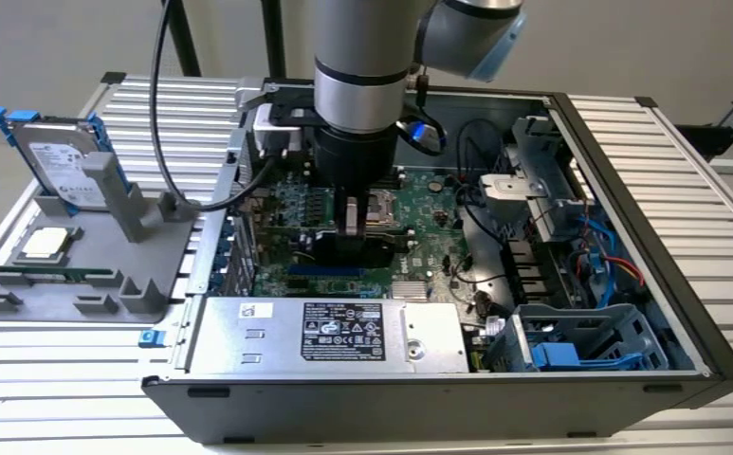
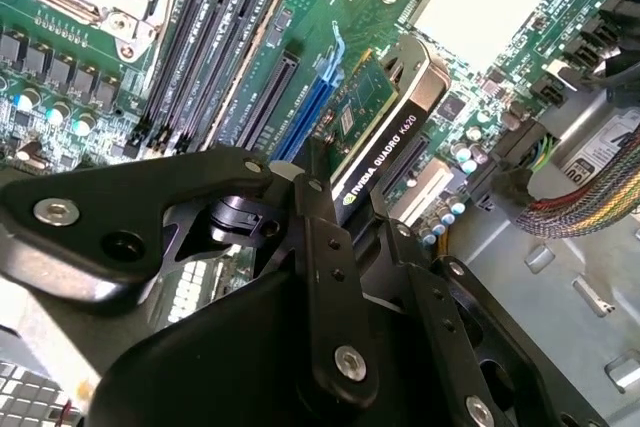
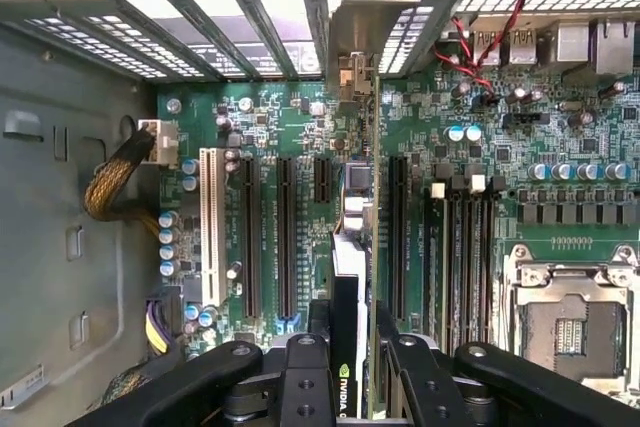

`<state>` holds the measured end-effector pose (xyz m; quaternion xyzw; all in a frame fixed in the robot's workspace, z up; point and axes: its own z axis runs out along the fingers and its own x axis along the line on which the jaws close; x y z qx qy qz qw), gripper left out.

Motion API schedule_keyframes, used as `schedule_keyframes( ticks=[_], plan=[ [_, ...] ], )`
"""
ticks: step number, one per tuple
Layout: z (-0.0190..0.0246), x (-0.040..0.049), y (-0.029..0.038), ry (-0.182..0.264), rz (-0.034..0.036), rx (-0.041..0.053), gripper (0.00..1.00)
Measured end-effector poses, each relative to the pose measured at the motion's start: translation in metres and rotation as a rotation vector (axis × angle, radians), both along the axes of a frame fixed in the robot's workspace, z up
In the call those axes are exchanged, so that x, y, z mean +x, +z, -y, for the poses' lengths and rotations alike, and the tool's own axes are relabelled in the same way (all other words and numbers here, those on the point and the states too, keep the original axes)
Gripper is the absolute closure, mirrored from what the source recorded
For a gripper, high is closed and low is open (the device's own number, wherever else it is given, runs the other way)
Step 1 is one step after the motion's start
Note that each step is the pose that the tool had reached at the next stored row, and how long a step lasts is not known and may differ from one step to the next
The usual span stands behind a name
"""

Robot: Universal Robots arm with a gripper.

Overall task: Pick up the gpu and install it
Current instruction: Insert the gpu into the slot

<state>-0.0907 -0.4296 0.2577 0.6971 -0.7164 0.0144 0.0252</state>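
My gripper (image 1: 363, 220) is down inside the open computer case (image 1: 669, 190), over the green motherboard (image 1: 436, 242). It is shut on the gpu (image 2: 385, 132), a green card with a black shroud, held on edge between the black fingers (image 2: 312, 209). In the first wrist view the gpu (image 3: 350, 267) stands edge-on, running from my gripper (image 3: 350, 352) toward the rear slot brackets. It lies in line with the gap between two long black expansion slots (image 3: 285, 237). Whether its lower edge sits in a slot I cannot tell.
A grey fixture (image 1: 75, 284) outside the case, on the exterior view's left, holds a silver hard drive with blue tabs (image 1: 56, 156), a processor (image 1: 47, 244) and a memory stick (image 1: 50, 277). Inside are the power supply (image 1: 328, 332), an open processor socket (image 3: 570, 332), memory slots (image 3: 465, 247), cables (image 2: 585, 197) and a drive cage (image 1: 581, 346).
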Motion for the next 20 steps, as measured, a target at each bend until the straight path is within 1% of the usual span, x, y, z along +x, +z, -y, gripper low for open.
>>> schedule_keyframes(
  ticks=[7, 12, 20],
  plan=[
    [-0.0003, -0.0007, 0.0, 0.0, -0.0001, -0.0001, 1.0],
    [-0.0021, -0.0014, -0.0002, 0.0, 0.0, 0.0001, 1.0],
    [-0.0021, -0.0061, -0.0006, 0.0, 0.0002, 0.0, 1.0]
  ],
)
